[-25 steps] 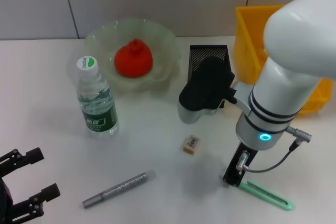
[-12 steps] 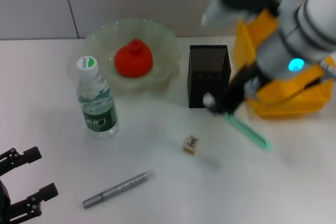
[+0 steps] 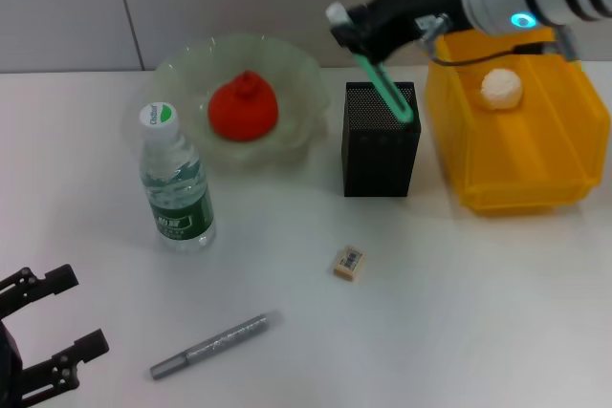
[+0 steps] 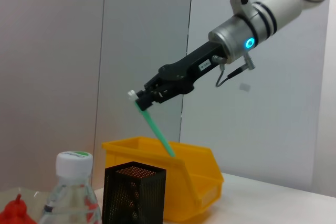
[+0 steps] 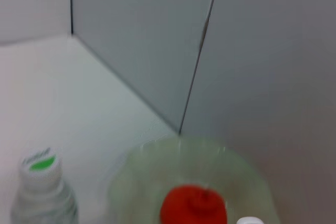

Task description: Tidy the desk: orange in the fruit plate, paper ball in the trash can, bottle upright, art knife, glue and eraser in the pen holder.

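Mint-green art knife hangs tilted in your right claw, pinched at its upper end with its lower tip at the pen holder mouth, so next lower it straight in and release; left claw idles spread.
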Available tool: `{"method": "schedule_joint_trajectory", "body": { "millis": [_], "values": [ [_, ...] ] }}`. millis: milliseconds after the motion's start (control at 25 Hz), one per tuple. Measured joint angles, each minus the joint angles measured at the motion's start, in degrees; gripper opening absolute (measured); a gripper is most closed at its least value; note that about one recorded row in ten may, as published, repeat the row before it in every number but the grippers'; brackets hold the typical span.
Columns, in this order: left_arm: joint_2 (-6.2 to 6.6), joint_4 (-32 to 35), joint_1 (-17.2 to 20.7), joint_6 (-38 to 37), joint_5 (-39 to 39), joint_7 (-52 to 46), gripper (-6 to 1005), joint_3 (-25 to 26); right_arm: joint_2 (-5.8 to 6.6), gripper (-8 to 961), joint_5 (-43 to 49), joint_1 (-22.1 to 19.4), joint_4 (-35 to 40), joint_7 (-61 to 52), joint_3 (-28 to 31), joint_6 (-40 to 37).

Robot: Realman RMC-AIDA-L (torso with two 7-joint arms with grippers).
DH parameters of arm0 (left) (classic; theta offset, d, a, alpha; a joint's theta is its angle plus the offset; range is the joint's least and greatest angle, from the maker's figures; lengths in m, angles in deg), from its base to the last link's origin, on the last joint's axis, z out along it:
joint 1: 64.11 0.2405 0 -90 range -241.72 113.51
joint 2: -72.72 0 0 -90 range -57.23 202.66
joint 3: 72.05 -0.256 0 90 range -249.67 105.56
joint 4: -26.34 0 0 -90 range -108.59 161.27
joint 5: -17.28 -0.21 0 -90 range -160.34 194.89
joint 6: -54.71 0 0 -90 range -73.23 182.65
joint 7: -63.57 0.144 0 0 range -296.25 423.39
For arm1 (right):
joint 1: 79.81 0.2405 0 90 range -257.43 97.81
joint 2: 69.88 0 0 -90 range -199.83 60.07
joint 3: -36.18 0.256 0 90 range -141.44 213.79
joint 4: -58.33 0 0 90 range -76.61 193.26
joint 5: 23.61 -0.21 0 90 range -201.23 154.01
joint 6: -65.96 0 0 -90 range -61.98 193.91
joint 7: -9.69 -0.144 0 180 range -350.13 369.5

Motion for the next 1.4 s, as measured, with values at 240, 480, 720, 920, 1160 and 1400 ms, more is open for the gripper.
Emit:
{"method": "schedule_joint_trajectory", "body": {
  "millis": [240,480,720,920,1160,1400],
  "values": [
    [-0.12,0.0,-0.3,-0.2,-0.1,-0.4,757,1.4,0.07,212,-7.2,-0.6,-10.5,7.7,0.0,12.3],
    [-0.23,0.0,-0.3,-0.3,0.0,-0.4,753,1.4,0.03,228,-7.5,-0.2,-15.6,9.3,0.0,15.6],
    [-0.23,0.0,-0.5,-0.3,0.1,-0.4,749,1.4,-0.06,243,-8.8,-0.6,-19.4,10.5,0.0,18.3],
    [-0.17,0.0,-0.6,-0.3,0.1,-0.5,745,1.4,-0.05,256,-9.8,-0.6,-22.3,11.8,0.0,18.4],
    [-0.13,0.0,-0.6,-0.3,0.2,-0.5,741,1.4,0.06,271,-9.9,-0.8,-22.0,11.7,0.3,17.2],
    [-0.12,0.0,-0.6,-0.4,0.1,-0.7,737,1.4,0.23,434,-9.4,-0.7,-14.1,9.6,2.6,4.7]
  ]
}}
